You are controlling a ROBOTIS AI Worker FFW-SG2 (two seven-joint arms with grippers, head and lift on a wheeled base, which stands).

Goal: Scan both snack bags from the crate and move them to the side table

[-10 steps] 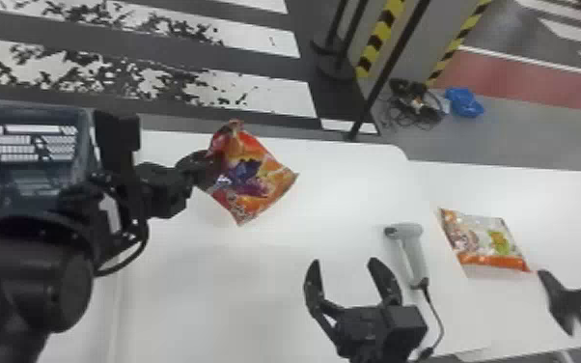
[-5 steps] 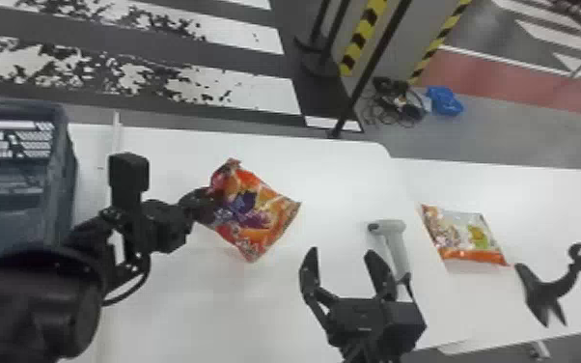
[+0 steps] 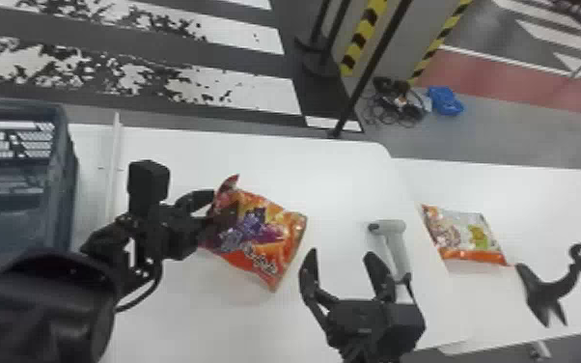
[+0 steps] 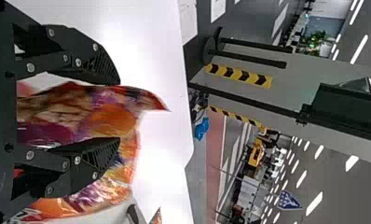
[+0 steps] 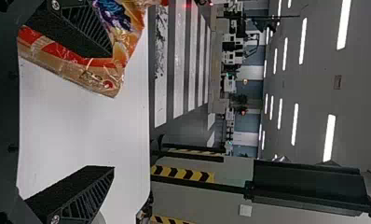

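- At the far left stands one crate, only partly in view, left of the white table; what bears it I cannot tell.
- Next comes the left pincer, opening on the red-and-orange bag, one of two snack bags. It is letting go of the bag above the table's left half, the printed side up.
- Just beside that bag's lower corner is the right pincer, its fingers apart with nothing between them, over the table toward the near edge. That makes two pincers, neither gripping anything.
- One scanner lies near the table's right edge, ungripped, its cable running toward the near edge.
- The second snack bag, the white-and-orange bag, lies flat by the left edge of the side table, so one of two is in place.
- Farthest right, one black stand sits near the side table's near edge.
- The step in hand looks like letting the last bag go onto the table; whether it has been scanned I cannot tell. If a scan comes next, the right pincer must first take up the scanner.
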